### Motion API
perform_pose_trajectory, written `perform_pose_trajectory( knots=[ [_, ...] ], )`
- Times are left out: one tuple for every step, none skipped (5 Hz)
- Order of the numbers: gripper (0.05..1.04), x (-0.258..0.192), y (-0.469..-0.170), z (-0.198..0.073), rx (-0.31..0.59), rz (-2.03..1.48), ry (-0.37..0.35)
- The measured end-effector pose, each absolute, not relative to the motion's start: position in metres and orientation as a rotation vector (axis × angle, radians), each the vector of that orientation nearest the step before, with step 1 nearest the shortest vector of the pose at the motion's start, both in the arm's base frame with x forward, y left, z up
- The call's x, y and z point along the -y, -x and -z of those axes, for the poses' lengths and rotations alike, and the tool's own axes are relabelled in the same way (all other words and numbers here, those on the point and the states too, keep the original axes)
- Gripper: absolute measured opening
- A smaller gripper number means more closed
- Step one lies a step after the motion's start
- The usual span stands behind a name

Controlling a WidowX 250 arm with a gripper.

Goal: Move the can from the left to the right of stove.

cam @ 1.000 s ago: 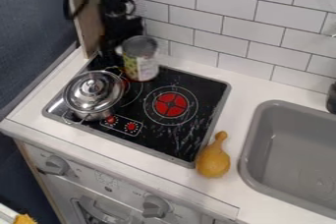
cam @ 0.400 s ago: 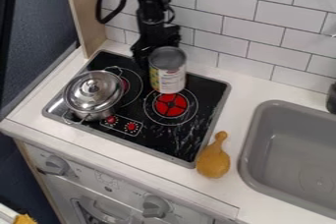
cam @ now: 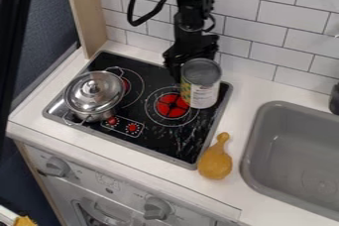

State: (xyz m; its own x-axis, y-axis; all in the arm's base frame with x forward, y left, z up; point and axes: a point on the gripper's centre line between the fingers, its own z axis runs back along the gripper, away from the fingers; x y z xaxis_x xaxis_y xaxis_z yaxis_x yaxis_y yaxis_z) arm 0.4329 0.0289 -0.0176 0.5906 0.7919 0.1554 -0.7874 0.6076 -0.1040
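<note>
White tiles (cam: 265, 22) are backing a black stove (cam: 142, 141) as the can (cam: 201, 84) is appearing upright over its right rear part, partly covering the ringed red burner (cam: 170, 108). Behind the can, the black gripper (cam: 190, 54) is pinching it near the top. To the left, a lidded metal pot (cam: 92, 98) is sitting on the stove. A yellow-brown, drumstick-shaped object (cam: 215, 164) is lying beside the front right corner, between the stove and a gray sink (cam: 250, 148).
</note>
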Motion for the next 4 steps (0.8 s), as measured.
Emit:
perform_pose_trajectory(
  knots=[
    [1.000,0.003,-0.420,0.020,0.169,-0.867,0.022],
    [1.000,0.018,-0.414,0.011,0.180,-0.849,0.035],
    [1.000,0.016,-0.415,0.007,0.193,-0.846,0.025],
    [1.000,0.012,-0.417,-0.007,0.225,-0.840,0.012]
  ],
)
